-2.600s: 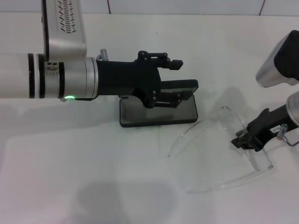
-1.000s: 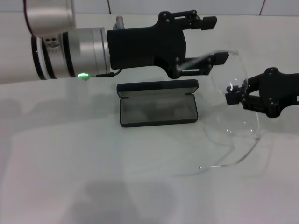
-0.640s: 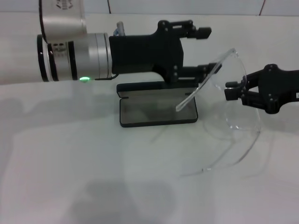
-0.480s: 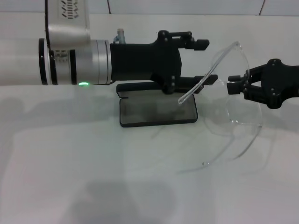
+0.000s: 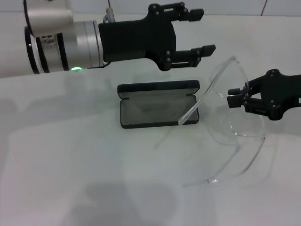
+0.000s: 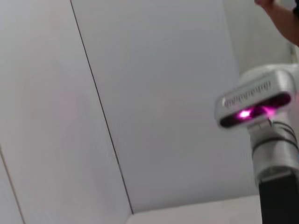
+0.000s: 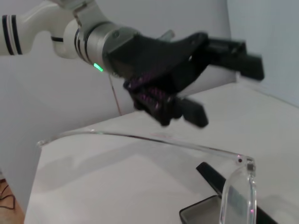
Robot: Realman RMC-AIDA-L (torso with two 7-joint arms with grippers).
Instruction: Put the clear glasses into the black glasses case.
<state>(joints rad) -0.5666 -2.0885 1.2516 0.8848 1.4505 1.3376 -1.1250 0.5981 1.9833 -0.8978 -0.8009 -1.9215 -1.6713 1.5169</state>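
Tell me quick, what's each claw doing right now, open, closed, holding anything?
Left claw: open, empty, above the black glasses case.
Right claw: closed on the clear glasses, held up beside the case.

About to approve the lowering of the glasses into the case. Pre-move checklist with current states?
1. Black glasses case lid open, lining exposed: ok.
2. Right hand gripping the clear glasses at the lens edge, held above the table: ok.
3. Left hand open, holding nothing, above and behind the case: ok.
4. Glasses arms folded: not ok; both are spread, one arm's tip sits over the case's right end.
5. Glasses centred over the case: not ok; the lens hangs to its right.
6. Grip firmness: cannot tell.
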